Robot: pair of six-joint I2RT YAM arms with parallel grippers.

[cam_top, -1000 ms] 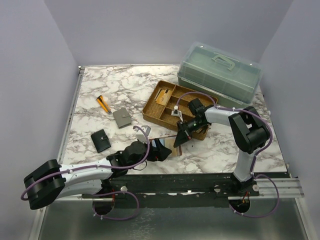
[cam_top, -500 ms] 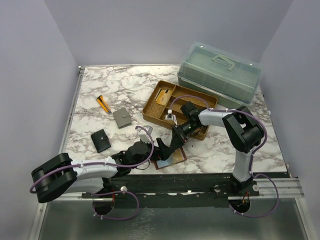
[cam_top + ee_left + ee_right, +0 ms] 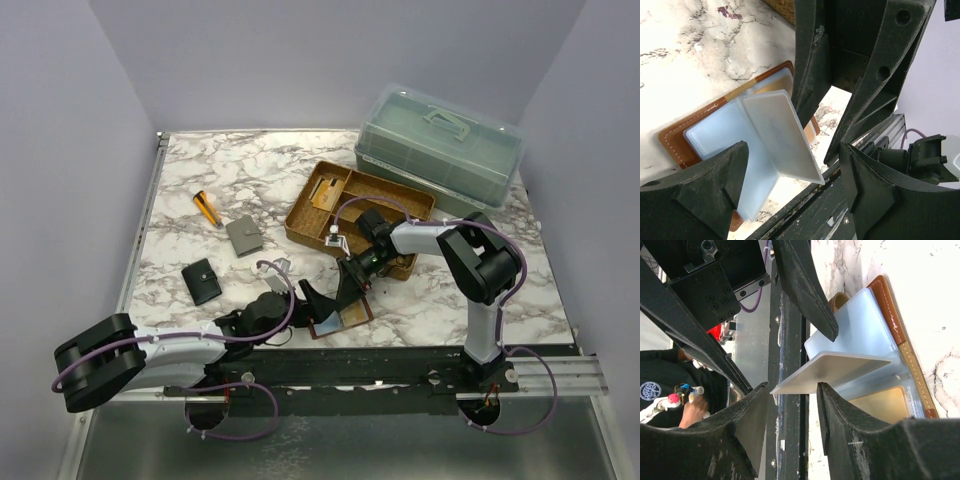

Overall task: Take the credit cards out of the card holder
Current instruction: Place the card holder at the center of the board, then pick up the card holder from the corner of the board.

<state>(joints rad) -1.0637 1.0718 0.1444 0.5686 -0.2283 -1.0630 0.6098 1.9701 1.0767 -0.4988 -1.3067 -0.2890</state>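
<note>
The card holder [image 3: 352, 317] lies open near the table's front edge, brown leather [image 3: 675, 142] under light-blue clear sleeves. One sleeve page [image 3: 780, 135] stands up from the spine. A tan credit card [image 3: 881, 407] shows inside a lower sleeve, and another lies in the tray [image 3: 322, 192]. My left gripper [image 3: 790, 200] is open, its fingers either side of the holder's near end. My right gripper [image 3: 790, 427] is open too, with the standing page's [image 3: 832, 371] free edge just beyond its fingertips and not pinched. Both grippers crowd over the holder [image 3: 345, 290].
A brown divided tray [image 3: 300, 226] sits behind the holder, with a clear green lidded box [image 3: 440, 145] beyond it. A grey wallet [image 3: 243, 236], a black wallet [image 3: 204, 281] and an orange marker [image 3: 207, 207] lie to the left. The black front rail [image 3: 805, 220] runs just beside the holder.
My right gripper has shifted a little sideways toward the holder and opened. The holder now lies spread open on the table. My left gripper has narrowed slightly.
</note>
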